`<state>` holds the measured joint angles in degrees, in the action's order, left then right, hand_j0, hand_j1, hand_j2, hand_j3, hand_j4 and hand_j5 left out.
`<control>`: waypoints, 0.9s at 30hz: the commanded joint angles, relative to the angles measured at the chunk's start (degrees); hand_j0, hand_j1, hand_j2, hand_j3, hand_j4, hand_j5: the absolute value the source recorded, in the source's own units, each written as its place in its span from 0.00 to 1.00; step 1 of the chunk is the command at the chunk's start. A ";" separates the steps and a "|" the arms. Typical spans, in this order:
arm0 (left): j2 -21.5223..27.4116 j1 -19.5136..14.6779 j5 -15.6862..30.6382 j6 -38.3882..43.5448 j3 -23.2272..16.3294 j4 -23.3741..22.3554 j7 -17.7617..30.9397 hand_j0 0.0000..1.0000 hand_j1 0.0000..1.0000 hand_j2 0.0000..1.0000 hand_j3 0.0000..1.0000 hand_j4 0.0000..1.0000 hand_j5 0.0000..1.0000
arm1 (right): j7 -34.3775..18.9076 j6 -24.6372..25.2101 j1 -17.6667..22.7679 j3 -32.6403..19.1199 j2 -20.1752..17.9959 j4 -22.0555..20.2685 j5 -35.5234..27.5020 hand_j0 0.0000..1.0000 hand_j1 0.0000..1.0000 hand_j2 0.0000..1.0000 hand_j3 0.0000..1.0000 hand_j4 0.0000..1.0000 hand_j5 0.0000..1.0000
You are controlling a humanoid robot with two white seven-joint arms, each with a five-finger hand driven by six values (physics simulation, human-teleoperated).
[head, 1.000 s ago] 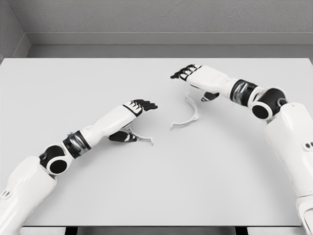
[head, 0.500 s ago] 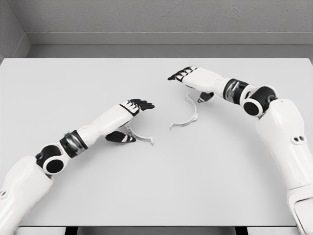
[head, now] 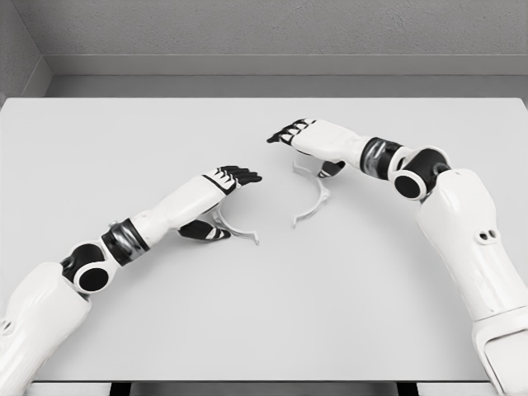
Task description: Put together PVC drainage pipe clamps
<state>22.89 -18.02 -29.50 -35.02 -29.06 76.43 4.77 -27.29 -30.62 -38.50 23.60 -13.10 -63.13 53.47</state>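
Head view shows two thin white half-ring clamp pieces lying near the middle of the pale bench (head: 346,313). One clamp half (head: 313,196) lies right of centre, its arc bulging to the right, its far end under the right robot hand (head: 307,140). The other clamp half (head: 238,229) lies left of it, nearer the front, apart from the first, one end tucked under the left robot hand (head: 216,202). The right robot hand reaches in from the right, fingers stretched leftward, thumb down beside the ring's far end; whether it pinches the piece cannot be told. The left robot hand has fingers extended toward the right, thumb lowered beside its piece; its grip is likewise unclear.
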 commanded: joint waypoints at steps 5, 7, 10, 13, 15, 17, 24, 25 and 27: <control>-1.00 0.00 0.06 0.02 -0.03 0.12 -0.02 1.00 1.00 1.00 1.00 1.00 1.00 | -0.13 0.38 0.18 0.13 0.53 -1.55 -0.38 1.00 1.00 1.00 1.00 1.00 1.00; -1.35 0.00 0.06 0.02 -0.03 0.12 -0.02 1.00 1.00 1.00 1.00 1.00 1.00 | -0.39 0.38 0.26 0.13 0.62 -2.17 -0.38 1.00 1.00 1.00 1.00 1.00 1.00; -1.88 -0.18 -0.03 0.02 -0.03 0.12 -0.02 1.00 1.00 1.00 1.00 1.00 1.00 | -0.57 0.47 0.44 0.13 1.06 -2.43 -0.38 1.00 1.00 1.00 1.00 1.00 1.00; -1.88 -0.35 -0.03 0.02 -0.03 0.12 -0.02 1.00 1.00 1.00 1.00 1.00 1.00 | -0.57 0.47 0.35 1.19 1.06 -3.05 -0.47 1.00 1.00 1.00 1.00 1.00 1.00; -1.88 -0.35 -0.12 0.02 -0.03 0.12 -0.02 1.00 1.00 1.00 1.00 1.00 1.00 | -0.57 0.47 0.44 1.19 1.06 -3.22 -0.56 1.00 1.00 1.00 1.00 1.00 1.00; -1.79 -0.35 -0.03 0.02 -0.03 0.12 -0.02 1.00 1.00 1.00 1.00 1.00 1.00 | -0.57 0.47 0.26 1.01 1.06 -3.05 -0.47 1.00 1.00 1.00 1.00 1.00 1.00; 4.00 -0.26 0.76 0.02 0.58 0.39 -0.20 1.00 1.00 1.00 1.00 1.00 1.00 | -0.40 3.55 0.44 -3.82 -0.44 -2.43 -0.47 1.00 1.00 1.00 1.00 1.00 1.00; 4.54 -0.35 0.94 0.02 0.76 0.39 -0.29 1.00 1.00 1.00 1.00 1.00 1.00 | -0.40 3.55 0.61 -3.82 -0.70 -2.61 -0.47 1.00 1.00 1.00 1.00 1.00 1.00; 4.62 -1.14 1.55 0.02 0.93 -0.32 -0.29 1.00 1.00 1.00 1.00 1.00 1.00 | -0.40 3.46 0.97 -3.91 -1.32 -3.05 -0.64 1.00 1.00 1.00 1.00 1.00 1.00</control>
<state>26.56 -19.25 -28.73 -35.01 -28.33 76.43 4.56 -27.72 -27.39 -37.44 20.28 -13.74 -65.88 53.21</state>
